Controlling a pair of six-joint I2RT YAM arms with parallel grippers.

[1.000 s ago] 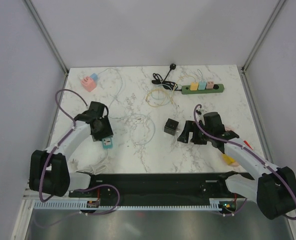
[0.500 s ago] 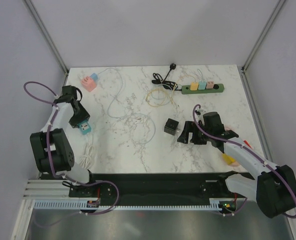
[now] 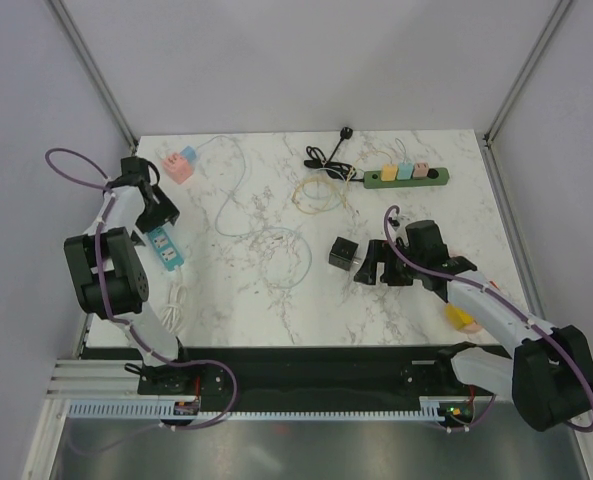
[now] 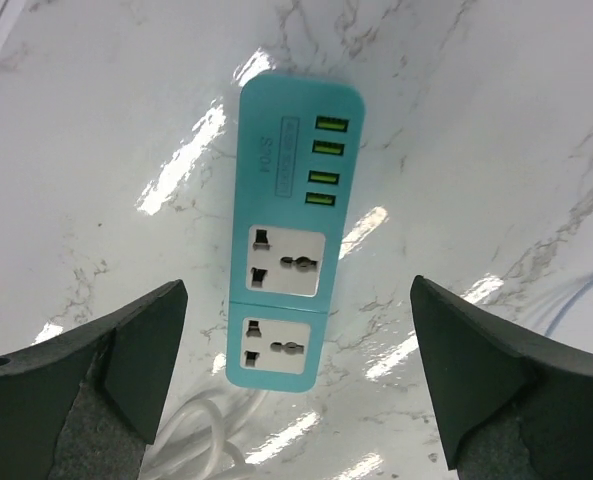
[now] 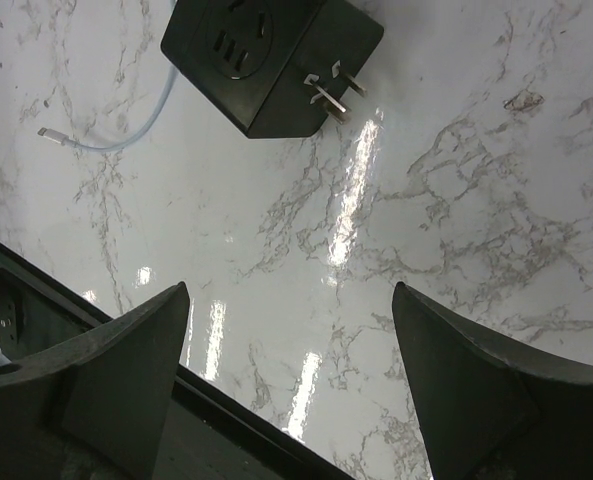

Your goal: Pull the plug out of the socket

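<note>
1. Lying flat, the teal socket strip is seen at 12 o'clock, framed by the spread fingers of the left gripper.
2. The black cube plug, prongs bare, is seen at 12 o'clock of the right gripper, whose fingers are spread wide.

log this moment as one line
left hand: open, above teal power strip, both sockets empty | right hand: open, short of black cube adapter | held: nothing

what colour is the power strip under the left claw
The power strip is teal; clearest in the left wrist view.
</note>
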